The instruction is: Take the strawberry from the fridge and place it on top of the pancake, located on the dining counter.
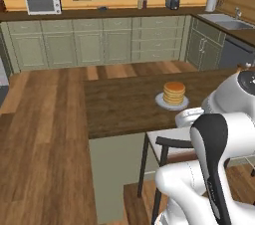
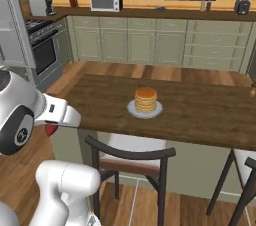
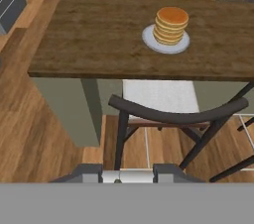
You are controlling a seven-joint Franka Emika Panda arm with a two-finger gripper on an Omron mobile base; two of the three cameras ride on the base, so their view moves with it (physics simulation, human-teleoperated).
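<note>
**Inspector:** Start with the largest item. The dining counter runs across all 3 views, a dark wooden slab on a pale base. A dark-framed chair with a pale seat is tucked against its near edge.

**Assistant:** And the target?

**Inspector:** The pancake stack sits on a small pale plate, well in from the near edge and toward the middle of the slab. The top cake is flat and bare.

**Assistant:** The load?

**Inspector:** In the right base view a small red shape, which I judge to be the strawberry, shows just under the white hand. The gripper is only partly closed, and I judge it closed on that berry. It hangs short of the counter's near corner, well apart from the stack.

**Assistant:** How should the carry be done?

**Inspector:** In my judgement: hold the grip firm, travel above slab height, and clear the chair back. Centre over the stack before descending. Release low, since a roundish berry could roll off the top cake.

**Assistant:** What cannot be confirmed?

**Inspector:** 3 things. The berry is mostly covered by the hand, so contact with the finger pads is not visible. The hand view cuts the fingertips off at its lower edge. The arm's own bulk blocks the counter's right end in the left base view.
</note>
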